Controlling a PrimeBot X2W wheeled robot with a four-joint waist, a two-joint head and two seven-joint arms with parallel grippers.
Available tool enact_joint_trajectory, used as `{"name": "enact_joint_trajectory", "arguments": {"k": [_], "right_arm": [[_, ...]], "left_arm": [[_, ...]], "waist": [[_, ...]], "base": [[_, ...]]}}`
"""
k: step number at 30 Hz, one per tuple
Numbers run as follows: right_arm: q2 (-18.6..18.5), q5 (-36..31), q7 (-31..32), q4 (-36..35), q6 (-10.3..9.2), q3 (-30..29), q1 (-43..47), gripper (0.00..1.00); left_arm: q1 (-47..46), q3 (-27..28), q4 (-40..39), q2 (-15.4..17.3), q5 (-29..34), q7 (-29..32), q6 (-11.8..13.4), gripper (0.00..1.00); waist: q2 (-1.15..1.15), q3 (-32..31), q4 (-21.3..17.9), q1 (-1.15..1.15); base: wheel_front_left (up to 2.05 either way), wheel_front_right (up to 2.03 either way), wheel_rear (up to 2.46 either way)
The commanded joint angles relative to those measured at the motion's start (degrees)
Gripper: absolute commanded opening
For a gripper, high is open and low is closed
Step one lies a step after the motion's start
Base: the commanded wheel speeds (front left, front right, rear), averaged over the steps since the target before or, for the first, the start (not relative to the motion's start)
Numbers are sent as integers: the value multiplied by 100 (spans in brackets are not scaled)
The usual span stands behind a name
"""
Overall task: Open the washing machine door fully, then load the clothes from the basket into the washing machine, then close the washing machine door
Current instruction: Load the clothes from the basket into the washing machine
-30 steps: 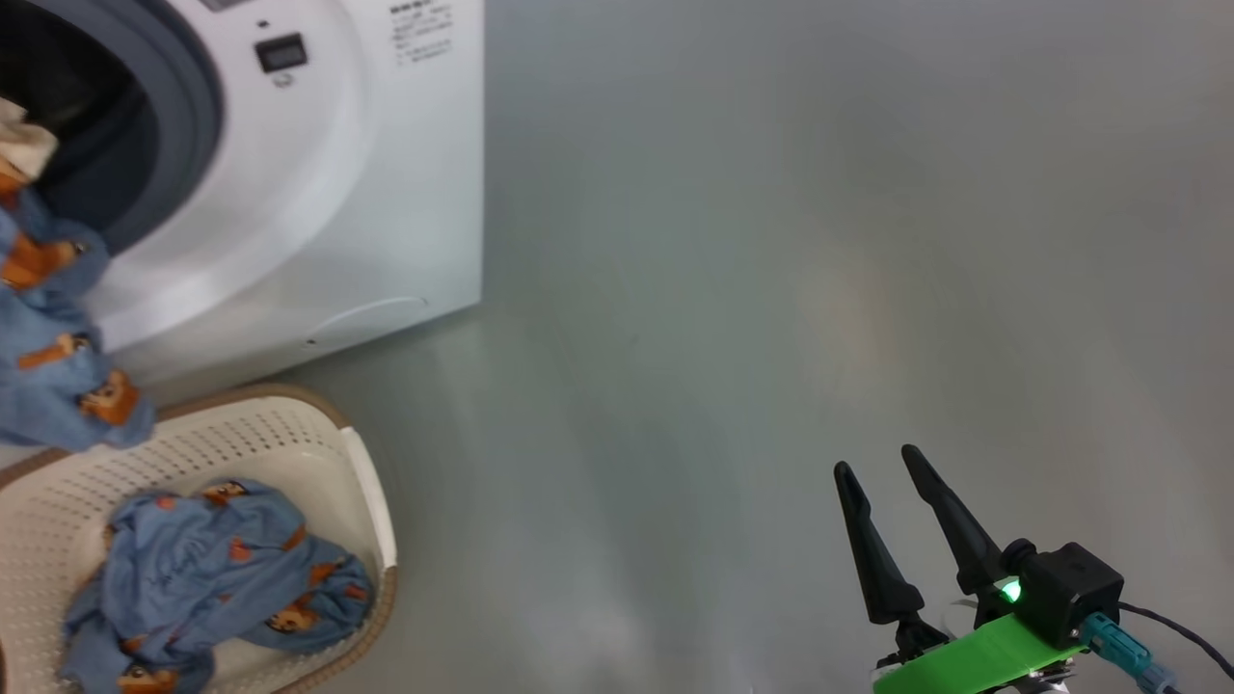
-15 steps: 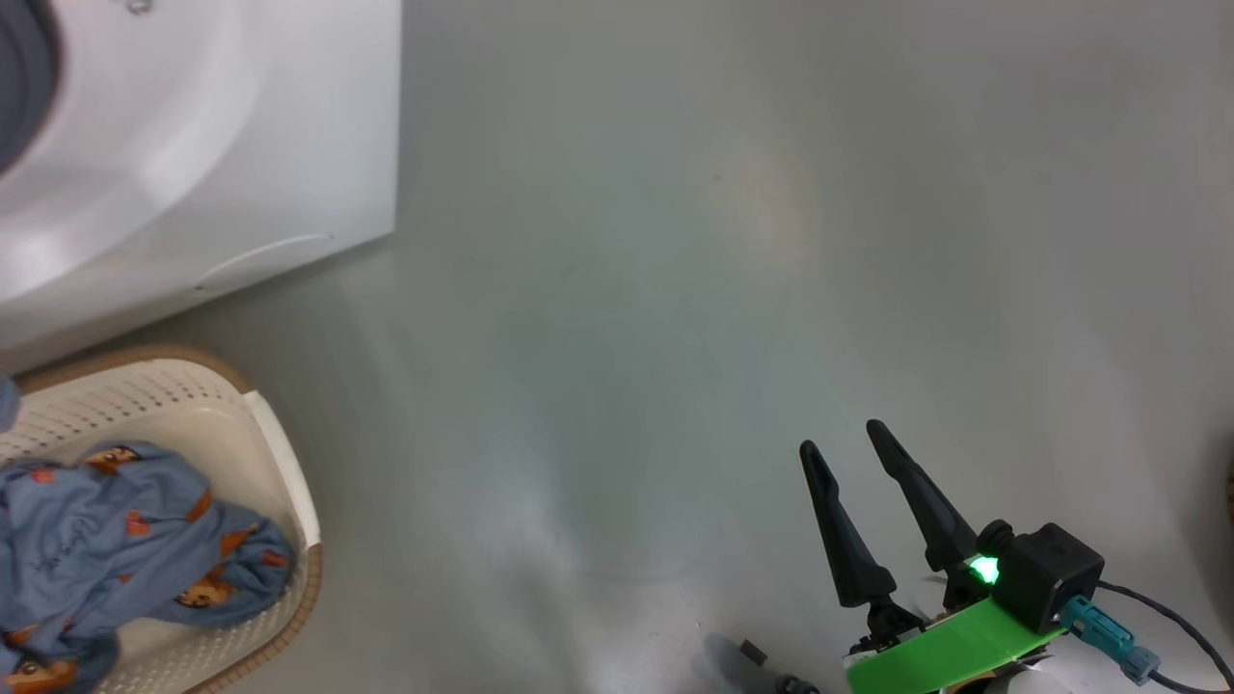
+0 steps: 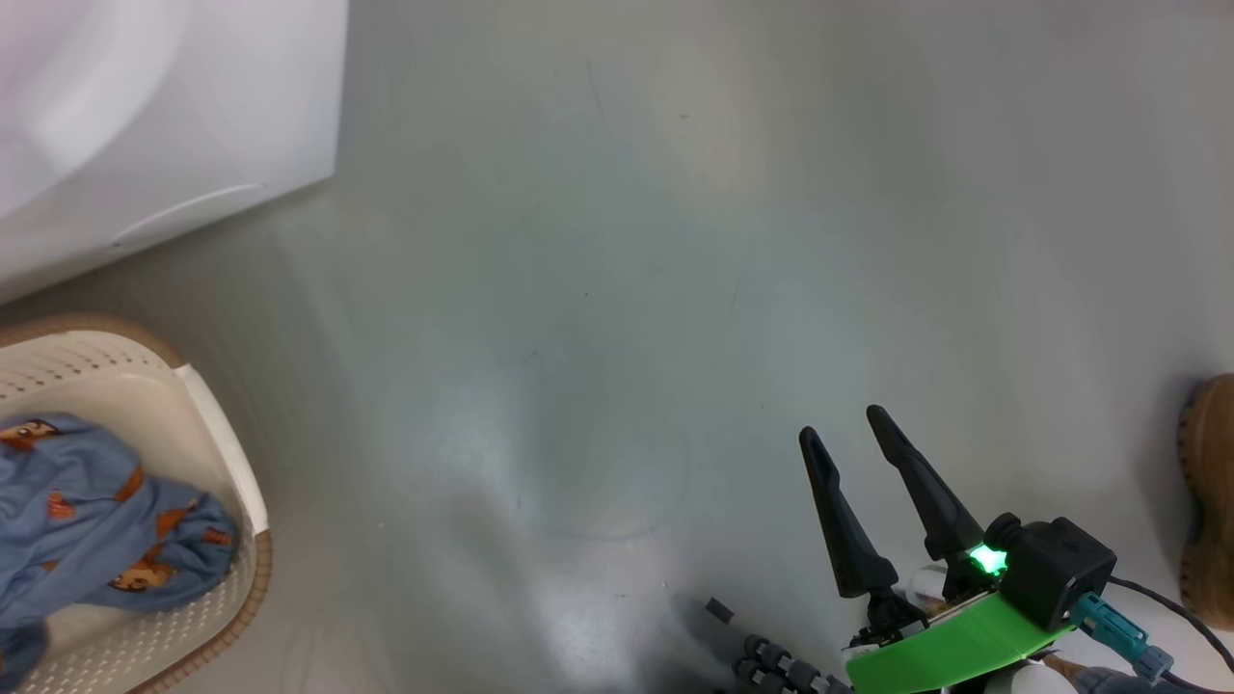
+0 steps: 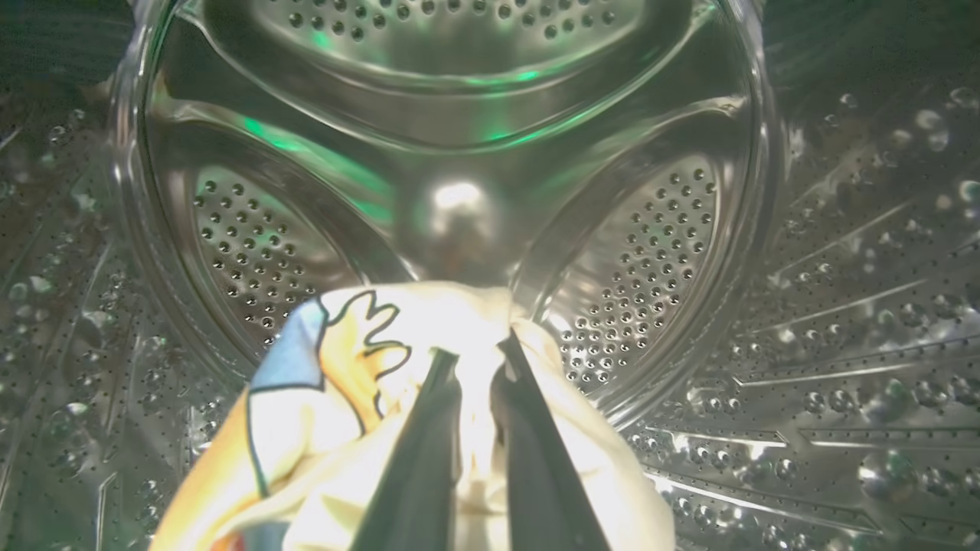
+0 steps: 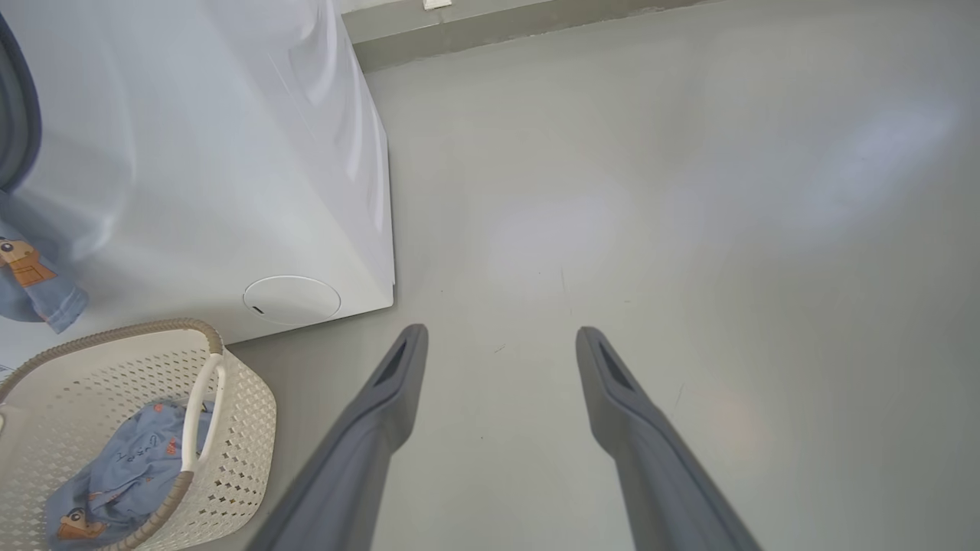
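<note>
You have the left gripper point(image 4: 475, 348) deep inside the washing machine point(image 5: 230, 153). Its two dark fingers point(image 4: 421, 467) are drawn almost together, pinching a fold of the cream-white garment point(image 4: 597, 467). That cloth carries a blue and orange cartoon print outlined in black and bunches round both fingers, in front of the back wall of the perforated steel drum point(image 4: 253, 245).

Your right gripper point(image 3: 842, 424) hangs over the grey floor point(image 3: 578, 289), well apart from the machine, off its right-hand corner. Its fingers are spread wide and hold nothing.

The basket point(image 5: 245, 398) sits just before the machine's front with a blue printed garment point(image 5: 130, 459) inside. Dark script on that fabric is too small to read. More blue fabric point(image 5: 31, 283) hangs down the machine's front.
</note>
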Motion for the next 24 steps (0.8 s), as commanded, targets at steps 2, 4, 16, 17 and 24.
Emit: {"name": "enact_joint_trajectory", "arguments": {"k": [2,4,16,17,24], "right_arm": [[-75,46,-27,-142,9,148,47,100],[-75,42,-27,-144,9,162,51,100],[-75,85,-27,-10,9,270,82,100],[-75,87,-27,0,9,260,73,100],[-75,41,-27,143,9,157,-31,100]], "left_arm": [[-145,90,-46,338,10,-29,-14,0],[-178,-27,138,394,104,-29,-14,0],[-316,-232,1118,310,545,-29,240,100],[-314,-275,1188,295,607,-29,281,100],[-106,-314,1490,-6,677,-29,471,100]], "waist": [[0,56,-34,0],[0,61,-40,0],[0,-218,75,0],[0,-250,94,0],[0,-586,319,0]], "base": [[0,0,0],[0,0,0],[0,0,0],[0,0,0],[0,0,0]]}}
